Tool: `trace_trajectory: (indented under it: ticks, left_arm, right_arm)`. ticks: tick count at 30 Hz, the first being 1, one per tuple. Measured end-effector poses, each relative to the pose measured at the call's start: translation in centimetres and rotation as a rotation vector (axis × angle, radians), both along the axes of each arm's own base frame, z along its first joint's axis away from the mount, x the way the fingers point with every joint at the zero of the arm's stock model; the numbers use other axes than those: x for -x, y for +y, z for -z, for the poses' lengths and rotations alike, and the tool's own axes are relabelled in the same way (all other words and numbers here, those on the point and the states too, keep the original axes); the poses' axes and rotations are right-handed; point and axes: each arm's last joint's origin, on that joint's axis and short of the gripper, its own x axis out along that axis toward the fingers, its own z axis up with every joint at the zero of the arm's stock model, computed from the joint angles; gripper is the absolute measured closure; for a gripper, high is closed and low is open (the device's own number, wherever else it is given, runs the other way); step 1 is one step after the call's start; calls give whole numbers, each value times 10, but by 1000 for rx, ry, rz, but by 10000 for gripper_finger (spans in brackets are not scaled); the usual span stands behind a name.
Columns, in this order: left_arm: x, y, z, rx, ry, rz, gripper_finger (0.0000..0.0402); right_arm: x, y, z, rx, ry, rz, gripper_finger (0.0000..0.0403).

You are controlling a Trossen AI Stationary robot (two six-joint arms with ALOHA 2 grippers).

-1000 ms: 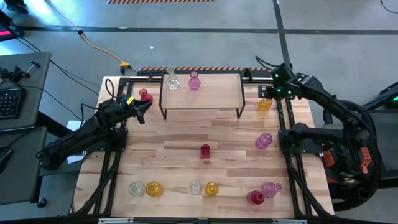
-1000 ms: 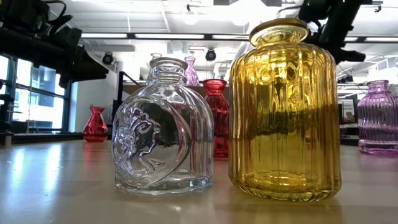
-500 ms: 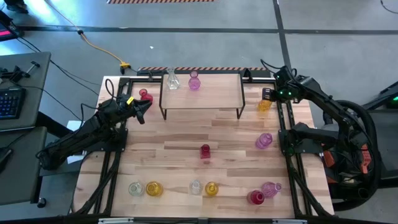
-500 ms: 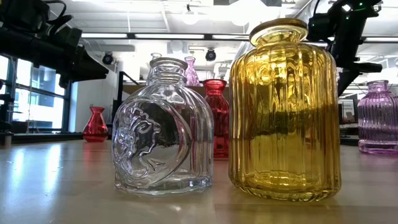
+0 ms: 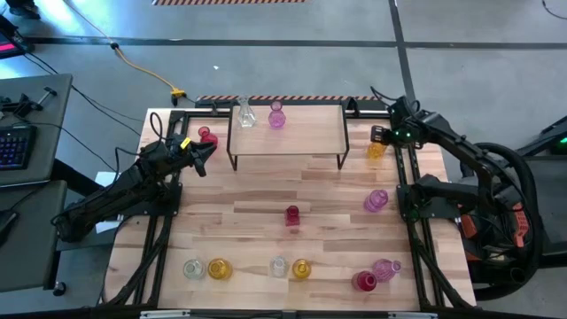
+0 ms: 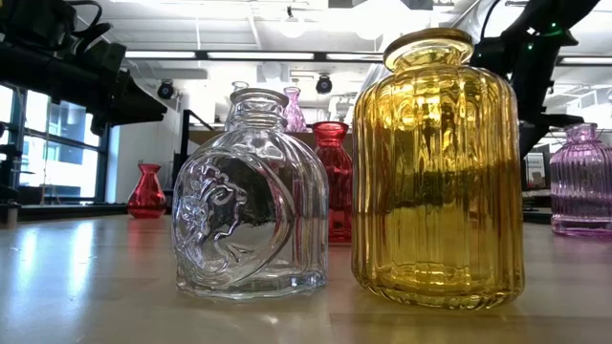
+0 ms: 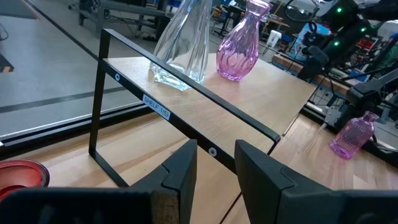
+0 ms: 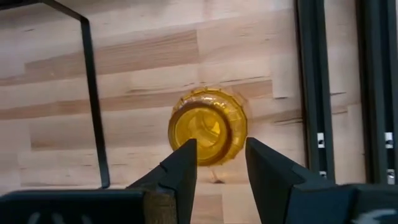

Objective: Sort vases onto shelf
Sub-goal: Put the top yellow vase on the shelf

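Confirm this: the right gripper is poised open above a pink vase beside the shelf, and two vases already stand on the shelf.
Wrong on the colour. The vase under the open right gripper is the amber-yellow vase, as the right wrist view shows. The rest holds: in the high view it sits beside the shelf, which carries the clear vase and the pink vase.

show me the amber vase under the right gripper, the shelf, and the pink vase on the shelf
amber vase [image 8: 208, 126], right wrist view, its open mouth seen from above
shelf [image 5: 301, 133], high view, bare part of the wood board
pink vase [image 7: 238, 50], left wrist view, its ribbed belly
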Motion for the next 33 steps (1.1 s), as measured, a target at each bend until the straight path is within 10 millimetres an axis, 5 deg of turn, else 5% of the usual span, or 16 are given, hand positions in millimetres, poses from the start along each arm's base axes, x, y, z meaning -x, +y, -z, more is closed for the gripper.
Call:
trace_trajectory:
  ticks: [11,22,33]
  left_arm:
    - [0,0,0,0,0,1,300]
    - [0,0,0,0,0,1,300]
    - [0,0,0,0,0,0,300]
  right_arm:
    - [0,-2,13,-26,31,47,289]
    - [-4,-6,15,-33,1,39,373]
    - [-4,-5,15,-56,-24,27,386]
